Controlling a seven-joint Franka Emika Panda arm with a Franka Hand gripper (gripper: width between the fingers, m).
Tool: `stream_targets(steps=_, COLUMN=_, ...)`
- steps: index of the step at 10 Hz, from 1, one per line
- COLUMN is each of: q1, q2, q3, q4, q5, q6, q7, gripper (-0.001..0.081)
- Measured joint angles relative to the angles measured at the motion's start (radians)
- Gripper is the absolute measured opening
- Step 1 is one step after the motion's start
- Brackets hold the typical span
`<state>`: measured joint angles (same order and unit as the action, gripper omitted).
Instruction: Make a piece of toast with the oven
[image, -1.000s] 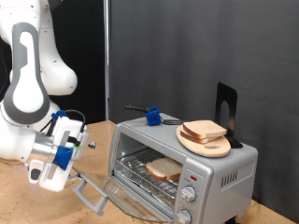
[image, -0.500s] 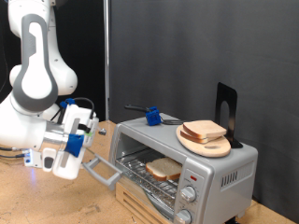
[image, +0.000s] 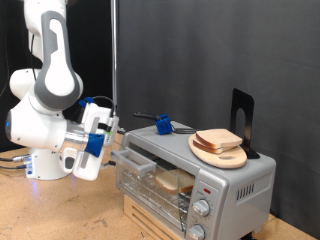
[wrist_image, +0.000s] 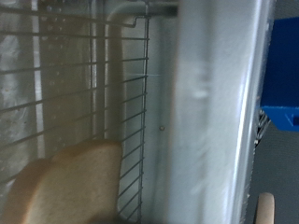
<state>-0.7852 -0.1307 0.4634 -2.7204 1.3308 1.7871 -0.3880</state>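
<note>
The silver oven (image: 238, 182) stands on a wooden box at the exterior view's right. Its glass door (image: 150, 177) is raised almost upright. One piece of toast (image: 172, 183) lies on the wire rack inside and shows through the glass; the wrist view shows it close up (wrist_image: 65, 187) in front of the rack wires (wrist_image: 121, 103). Two more slices lie stacked on a round wooden plate (image: 228, 158) on the oven's top. My gripper (image: 118, 158) is against the door's upper edge on the exterior view's left; its fingers do not show in the wrist view.
A blue clip with a dark utensil (image: 161, 124) lies on the oven's top at the back. A black stand (image: 243, 120) rises behind the plate. Two knobs (image: 204, 209) sit on the oven's front. A black curtain hangs behind. The wooden table (image: 40, 215) is below.
The arm has swung up and towards the exterior view's right, lifting the oven door from hanging open to almost upright against the oven.
</note>
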Motion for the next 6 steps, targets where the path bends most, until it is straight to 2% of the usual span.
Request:
stream_targets(steps=4, q1=0.014, q2=-0.058, q3=0.013, q4=-0.029, q5=0.031, q6=-0.012, q7=0.039, gripper=0.0805)
stream_targets(steps=6, q1=-0.005, q2=-0.088, q3=-0.009, q4=-0.036, q5=-0.035, q6=-0.036, q7=0.106, gripper=0.0805)
